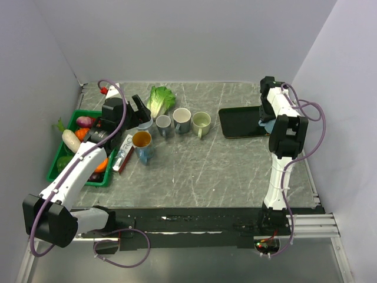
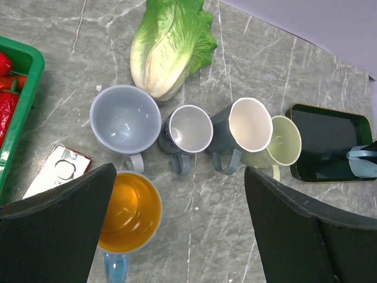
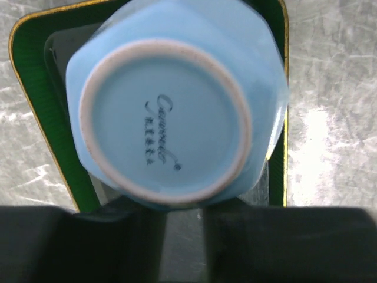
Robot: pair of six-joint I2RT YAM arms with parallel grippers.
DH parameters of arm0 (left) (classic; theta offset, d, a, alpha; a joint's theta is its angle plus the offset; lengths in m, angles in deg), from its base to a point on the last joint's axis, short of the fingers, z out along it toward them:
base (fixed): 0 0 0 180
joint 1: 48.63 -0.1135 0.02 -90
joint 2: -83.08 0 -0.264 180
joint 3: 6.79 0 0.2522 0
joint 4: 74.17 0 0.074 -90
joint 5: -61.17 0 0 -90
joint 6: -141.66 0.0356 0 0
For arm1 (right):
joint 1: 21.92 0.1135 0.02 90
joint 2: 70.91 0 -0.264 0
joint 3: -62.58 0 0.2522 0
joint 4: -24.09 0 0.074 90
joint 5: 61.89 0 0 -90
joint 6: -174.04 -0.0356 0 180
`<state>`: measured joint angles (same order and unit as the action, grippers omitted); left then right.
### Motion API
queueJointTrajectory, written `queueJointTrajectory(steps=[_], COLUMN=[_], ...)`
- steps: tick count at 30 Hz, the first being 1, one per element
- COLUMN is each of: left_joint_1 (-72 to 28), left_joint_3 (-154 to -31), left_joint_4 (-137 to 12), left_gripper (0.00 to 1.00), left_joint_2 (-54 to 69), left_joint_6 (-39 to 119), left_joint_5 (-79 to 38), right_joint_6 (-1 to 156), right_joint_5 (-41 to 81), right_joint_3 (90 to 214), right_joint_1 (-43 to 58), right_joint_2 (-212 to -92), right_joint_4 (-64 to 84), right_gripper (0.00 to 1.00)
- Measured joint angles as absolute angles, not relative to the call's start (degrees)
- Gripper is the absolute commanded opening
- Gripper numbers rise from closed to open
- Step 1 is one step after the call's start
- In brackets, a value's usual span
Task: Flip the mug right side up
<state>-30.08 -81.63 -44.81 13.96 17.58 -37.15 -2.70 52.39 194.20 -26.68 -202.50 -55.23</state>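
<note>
A light blue mug (image 3: 171, 100) is upside down, its stamped base facing the right wrist camera, over the right end of a dark green-rimmed tray (image 3: 35, 112). My right gripper (image 3: 182, 236) has its fingers nearly together right at the mug's lower side; the contact itself is hidden by the mug body. In the top view the mug (image 1: 264, 125) shows just beside the right gripper (image 1: 268, 121), and it also shows at the edge of the left wrist view (image 2: 360, 158). My left gripper (image 2: 179, 172) is open and empty above the row of upright mugs.
Upright mugs stand in a row: pale blue (image 2: 125, 119), grey (image 2: 188, 130), dark blue-grey (image 2: 247, 127), pale green (image 2: 284, 141). An orange-lined mug (image 2: 126, 209) is nearer. A lettuce (image 2: 171, 44), a small carton (image 2: 59, 174) and a green vegetable basket (image 1: 75, 115) lie left.
</note>
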Motion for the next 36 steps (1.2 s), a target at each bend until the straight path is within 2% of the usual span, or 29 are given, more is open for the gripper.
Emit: queueJointTrajectory(steps=[1, 9, 18, 28, 36], left_joint_1=[-30.08, -30.1, -30.35, -30.43, -30.48], left_joint_3=[-81.63, -81.63, -81.63, -83.99, -88.27], left_joint_4=[-44.81, -44.83, -44.83, -45.25, -54.17], left_gripper=[0.96, 0.96, 0.96, 0.96, 0.96], left_joint_2=[13.98, 14.37, 14.68, 13.48, 8.87], left_joint_6=[17.53, 17.51, 16.86, 14.65, 11.76], left_joint_5=[-37.15, -37.15, -36.14, -29.5, -15.53], right_joint_6=[-2.26, 2.68, 12.21, 21.89, 25.47], right_joint_5=[52.37, 51.73, 44.89, 30.46, 12.67], right_joint_3=[194.2, 193.42, 184.96, 166.18, 149.07], right_joint_1=[-26.65, -26.57, -26.52, -24.73, -18.11], right_joint_2=[-202.48, -201.98, -195.4, -171.82, -154.11], right_joint_4=[-55.01, -50.99, -39.12, -22.38, -0.21], right_gripper=[0.0, 0.0, 0.0, 0.0, 0.0])
